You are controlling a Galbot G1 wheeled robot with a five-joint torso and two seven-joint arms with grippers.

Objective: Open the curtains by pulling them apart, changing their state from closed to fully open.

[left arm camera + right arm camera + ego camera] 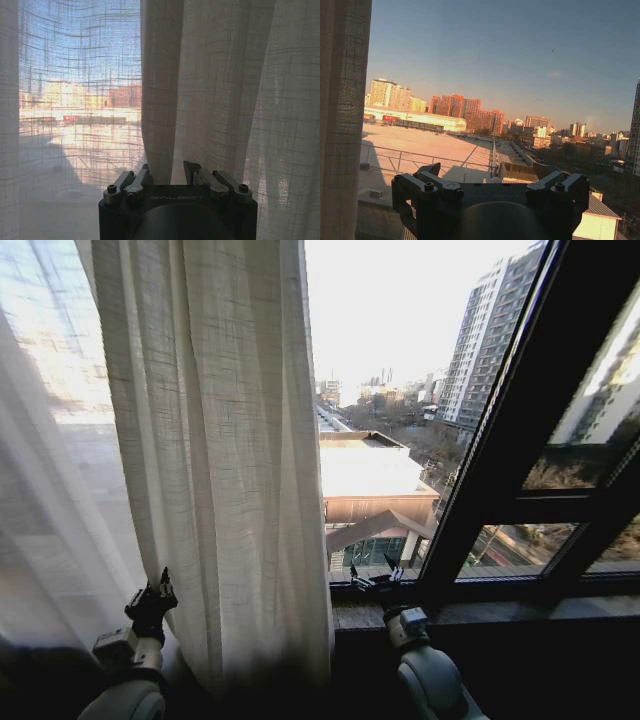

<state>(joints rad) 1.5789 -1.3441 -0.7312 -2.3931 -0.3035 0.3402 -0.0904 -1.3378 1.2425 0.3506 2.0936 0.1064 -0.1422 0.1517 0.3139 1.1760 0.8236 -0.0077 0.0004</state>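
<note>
Nearest: left gripper (158,588), low at the foot of the cream pleated curtain panel (225,440), jaws parted w/ a hanging fold just ahead, between the tips; no cloth pinched yet. Left wrist view: left gripper (167,172), same fold (157,100) dead ahead, thinner sheer layer (75,100) off to one side. Right gripper (375,578) near the window sill (500,608), fingers spread, empty, well apart from the fabric; bare glass (400,360) beyond, dark frame bar (500,440) further off. Panel bunched beside the left gripper, right half of window uncovered. Risk, as judged: closing on too thin a fold → slip when pulled; fabric snagging finger linkage → jerk on the rail.
</note>
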